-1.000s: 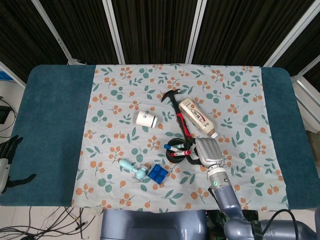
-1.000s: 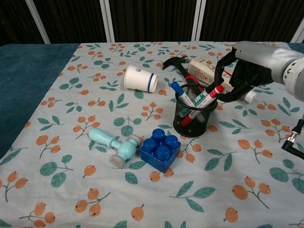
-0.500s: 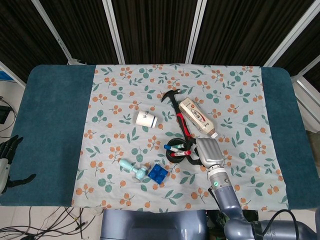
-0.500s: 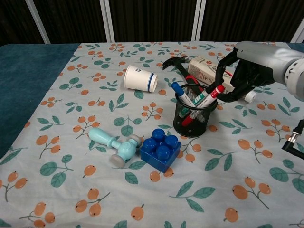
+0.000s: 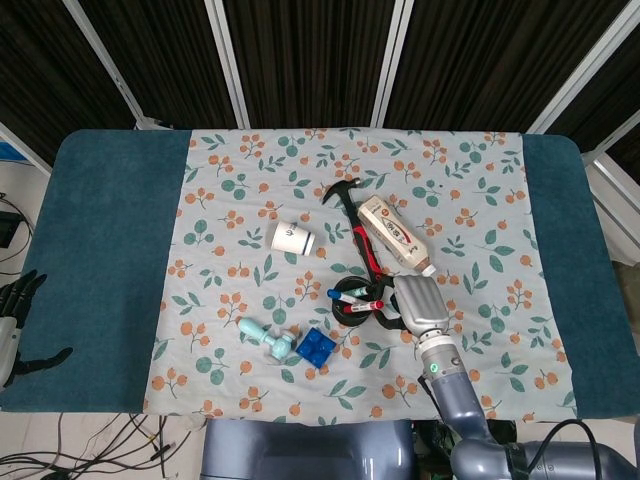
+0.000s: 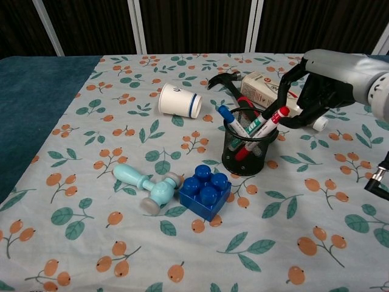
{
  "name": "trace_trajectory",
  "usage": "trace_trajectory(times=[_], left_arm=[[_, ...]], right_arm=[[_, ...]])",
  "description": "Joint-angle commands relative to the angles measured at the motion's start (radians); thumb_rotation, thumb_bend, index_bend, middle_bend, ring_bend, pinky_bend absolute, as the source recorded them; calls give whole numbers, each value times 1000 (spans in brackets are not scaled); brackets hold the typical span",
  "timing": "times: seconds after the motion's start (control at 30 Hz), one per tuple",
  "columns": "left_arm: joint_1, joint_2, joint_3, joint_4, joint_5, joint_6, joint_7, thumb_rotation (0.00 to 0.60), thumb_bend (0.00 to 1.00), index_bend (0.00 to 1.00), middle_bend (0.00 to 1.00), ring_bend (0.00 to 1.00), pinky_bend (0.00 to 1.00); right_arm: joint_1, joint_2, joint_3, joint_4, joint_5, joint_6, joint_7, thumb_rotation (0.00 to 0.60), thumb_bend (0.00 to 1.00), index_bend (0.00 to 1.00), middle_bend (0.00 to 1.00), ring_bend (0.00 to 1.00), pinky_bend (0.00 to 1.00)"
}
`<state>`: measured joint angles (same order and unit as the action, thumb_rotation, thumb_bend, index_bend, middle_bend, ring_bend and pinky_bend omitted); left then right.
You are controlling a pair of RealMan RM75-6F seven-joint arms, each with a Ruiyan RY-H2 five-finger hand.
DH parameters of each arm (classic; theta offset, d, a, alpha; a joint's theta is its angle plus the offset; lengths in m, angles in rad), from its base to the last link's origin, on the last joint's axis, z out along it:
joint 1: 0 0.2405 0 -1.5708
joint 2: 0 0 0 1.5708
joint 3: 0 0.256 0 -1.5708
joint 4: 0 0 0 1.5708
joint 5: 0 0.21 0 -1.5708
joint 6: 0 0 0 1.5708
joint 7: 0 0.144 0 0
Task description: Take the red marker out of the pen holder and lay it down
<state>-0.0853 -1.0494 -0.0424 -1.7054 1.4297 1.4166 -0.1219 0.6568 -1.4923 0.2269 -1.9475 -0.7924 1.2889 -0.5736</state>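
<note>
Leaning out of the pen holder (image 6: 249, 146) toward the right edge of the surface (image 5: 110, 250), the red marker (image 6: 272, 120) is standing with its red cap uppermost while its lower end is sitting inside the black mesh cup. The right robot hand (image 6: 319, 91) is curling its dark fingers (image 6: 285, 79) around the capped end; whether they are actually pinching the marker cannot be told from either view. A blue-capped marker (image 6: 234, 120) is leaning the opposite way in the same holder. Just behind the holder, a black-and-red claw hammer (image 5: 352, 215) and a tipped bottle (image 5: 395, 235) are lying side by side on the patterned cloth (image 6: 91, 243). A paper cup (image 6: 179, 100) is resting on its side toward the middle of the surface. A blue toy brick (image 6: 205, 190) is sitting just in front of the holder, touching a pale turquoise toy hammer (image 6: 146, 185). The left robot hand (image 5: 15, 325) is hanging beyond the left edge of the surface, fingers apart and holding nothing.
</note>
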Motion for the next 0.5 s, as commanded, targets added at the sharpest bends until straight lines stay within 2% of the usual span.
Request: trace_trajectory(times=[0.03, 0.2, 0.37, 0.5], left_arm=[[0, 0, 0, 0, 0, 0, -1, 600, 0, 0, 0, 0, 0], [0, 0, 0, -1, 0, 0, 0, 600, 0, 0, 0, 0, 0], [1, -1, 1, -1, 6, 5, 2, 600, 0, 0, 0, 0, 0], [1, -2, 2, -1, 11, 8, 4, 600, 0, 0, 0, 0, 0]], right_arm=[[-2, 16, 3, -20, -12, 7, -1, 600, 457, 671, 1000, 1000, 1000], [-7, 82, 28, -105, -45, 31, -6, 600, 458, 678, 1000, 1000, 1000], [-33, 219, 90, -236, -93, 76, 18, 600, 458, 678, 1000, 1000, 1000], [-55, 298, 122, -267, -84, 85, 56, 600, 457, 678, 1000, 1000, 1000]])
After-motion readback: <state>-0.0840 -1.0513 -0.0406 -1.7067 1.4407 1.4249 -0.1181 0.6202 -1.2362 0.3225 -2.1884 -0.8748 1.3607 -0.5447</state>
